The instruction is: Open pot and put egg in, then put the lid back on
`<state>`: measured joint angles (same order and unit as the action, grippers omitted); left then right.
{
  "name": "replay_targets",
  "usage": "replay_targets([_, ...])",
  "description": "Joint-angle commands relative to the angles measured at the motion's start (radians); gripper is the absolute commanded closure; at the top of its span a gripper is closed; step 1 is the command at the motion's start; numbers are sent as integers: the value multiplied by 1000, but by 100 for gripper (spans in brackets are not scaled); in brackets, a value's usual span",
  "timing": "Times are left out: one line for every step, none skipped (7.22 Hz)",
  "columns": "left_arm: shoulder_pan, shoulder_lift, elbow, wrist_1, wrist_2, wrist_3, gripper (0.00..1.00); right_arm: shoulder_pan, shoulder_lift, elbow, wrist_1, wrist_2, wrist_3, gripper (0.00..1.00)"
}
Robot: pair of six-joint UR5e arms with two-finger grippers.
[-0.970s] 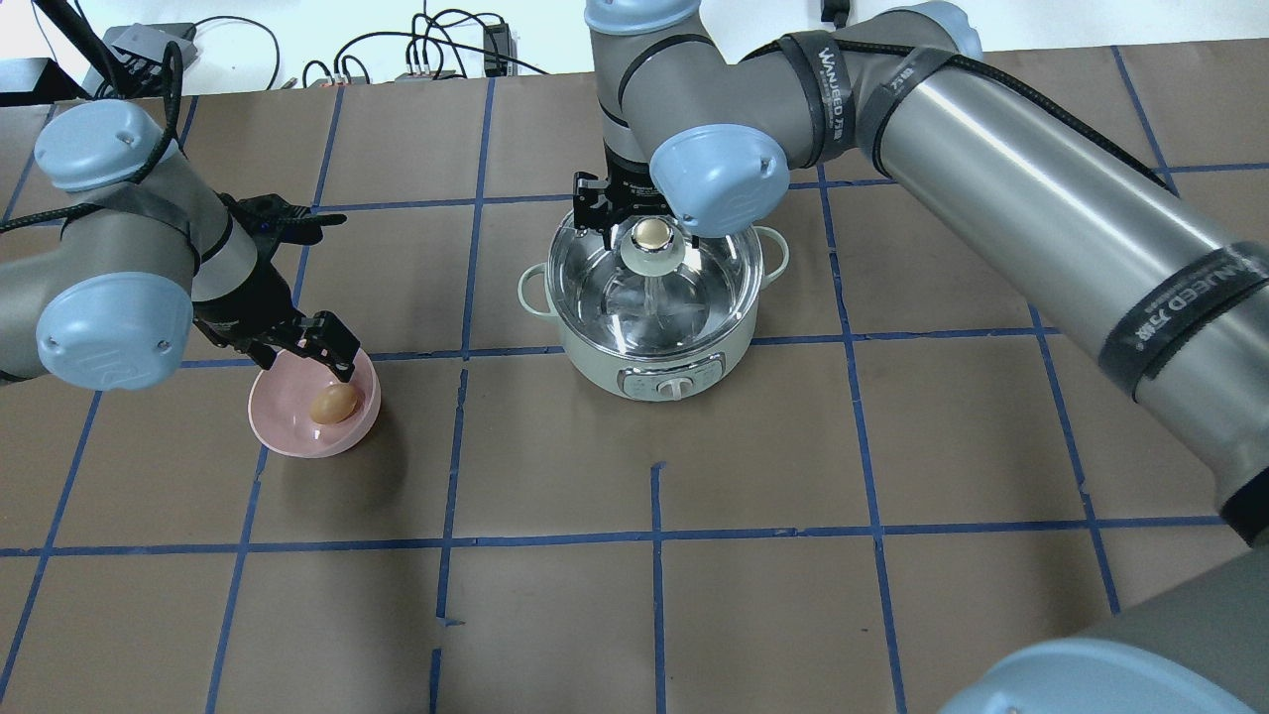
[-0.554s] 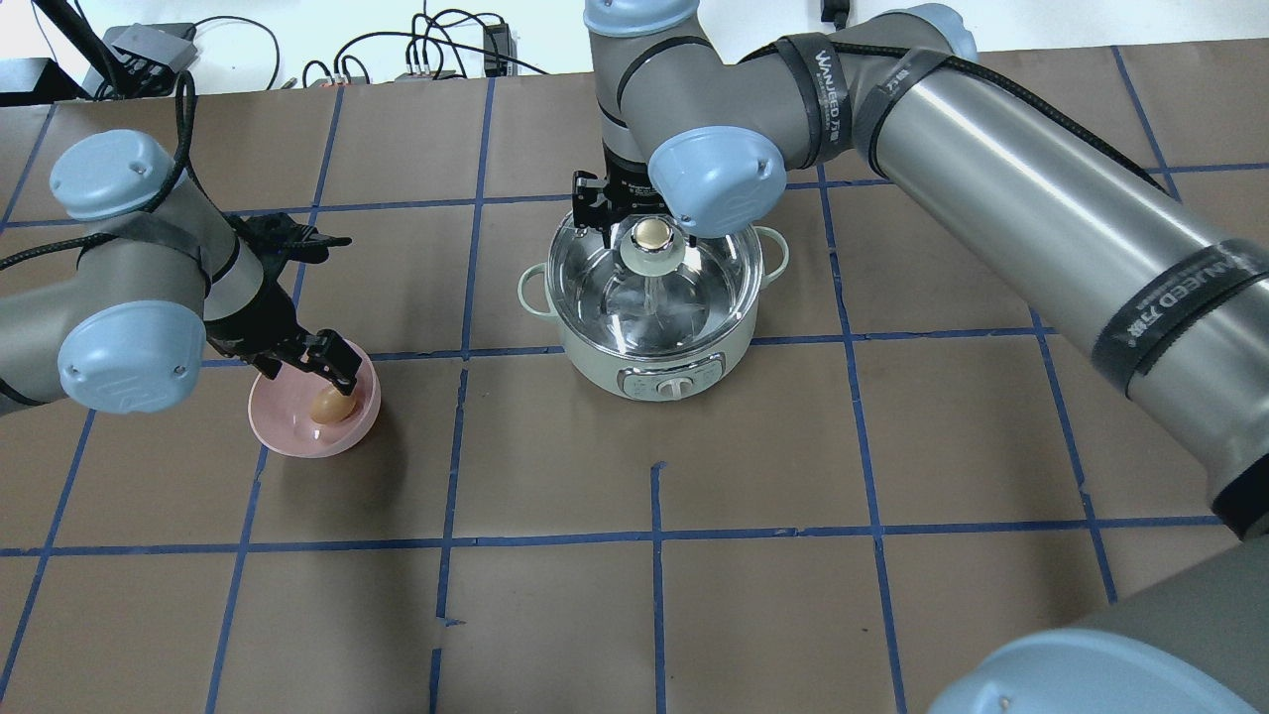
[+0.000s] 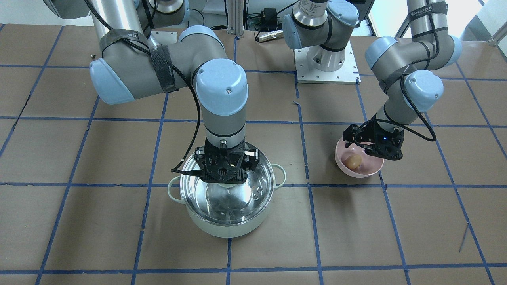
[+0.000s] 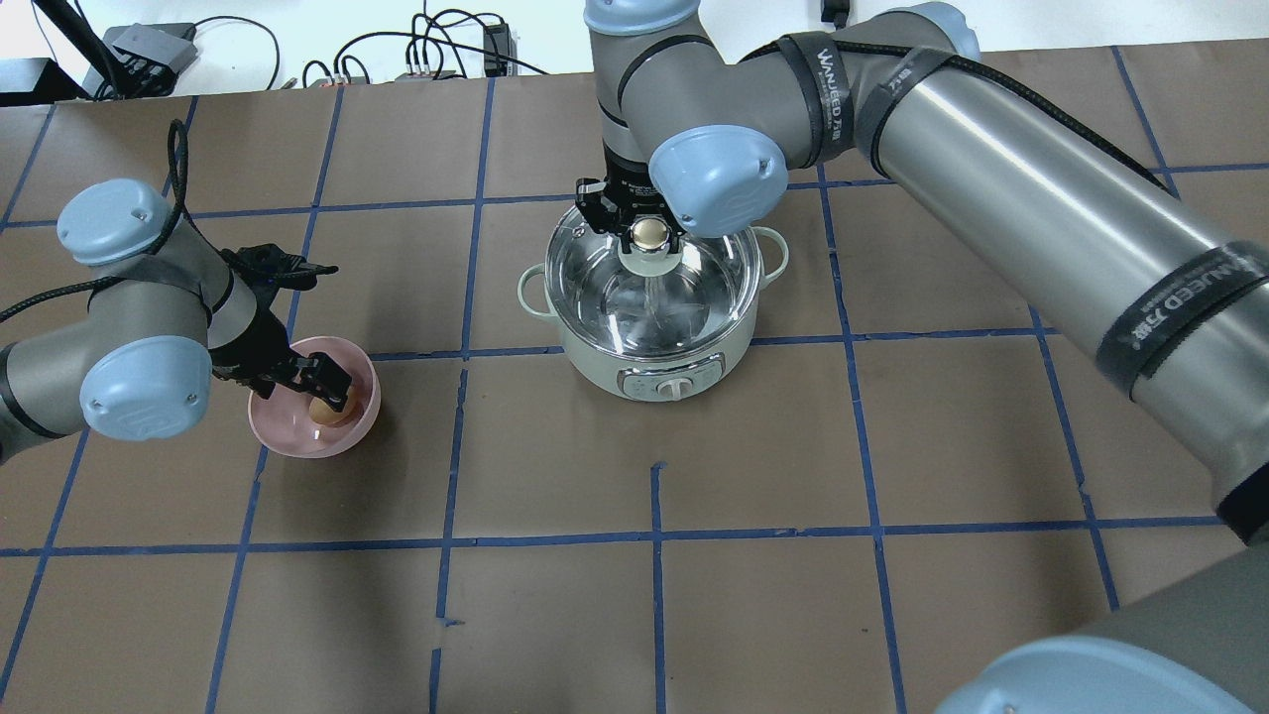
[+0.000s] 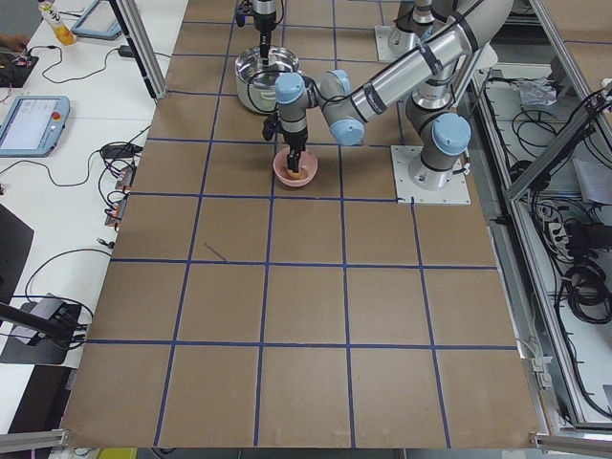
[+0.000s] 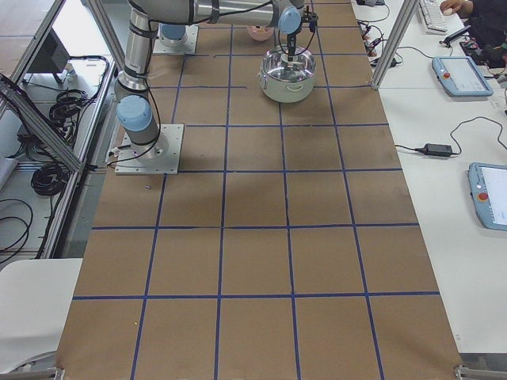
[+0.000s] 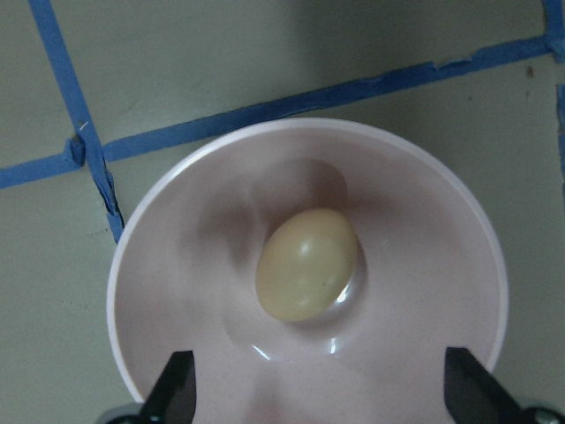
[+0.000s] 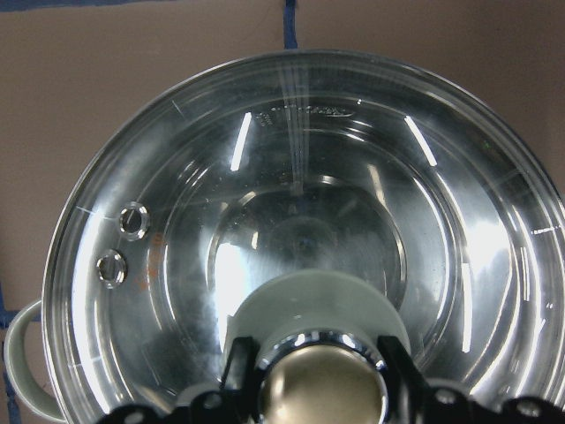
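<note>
I see the pot [image 4: 654,369] on the desk [image 4: 843,446] with the lid [image 8: 300,194] seated on its rim. My right tool [image 4: 648,234] sits over the pot's centre, its fingers closing around both sides of the lid's knob [image 8: 320,387], not yet clamped on it. The egg [image 7: 306,263] lies in a pink bowl [image 7: 424,203], well apart from the pot, on the robot's left of it. My left tool [image 7: 320,389] hangs low over that bowl with its fingers spread wide, the egg still below them and untouched.
</note>
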<state>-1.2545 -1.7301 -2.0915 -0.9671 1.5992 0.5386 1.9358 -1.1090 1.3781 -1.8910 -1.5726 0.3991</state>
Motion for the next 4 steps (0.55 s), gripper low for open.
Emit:
replay_targets([0,-20,-24,24,19,-2,1,-1,-5,-2,3,-1,-3,76])
replay_targets([0,-26,-21,27,13,-3,1,-3,-27,-5,9,-1,-11,78])
replay_targets([0,-31,-21,28,8,-3,2,-14,-76,-8,32,-1,-16,78])
replay_targets([0,-32,-24,57,10,0,2,-26,-127,-26,99,0,-20,78])
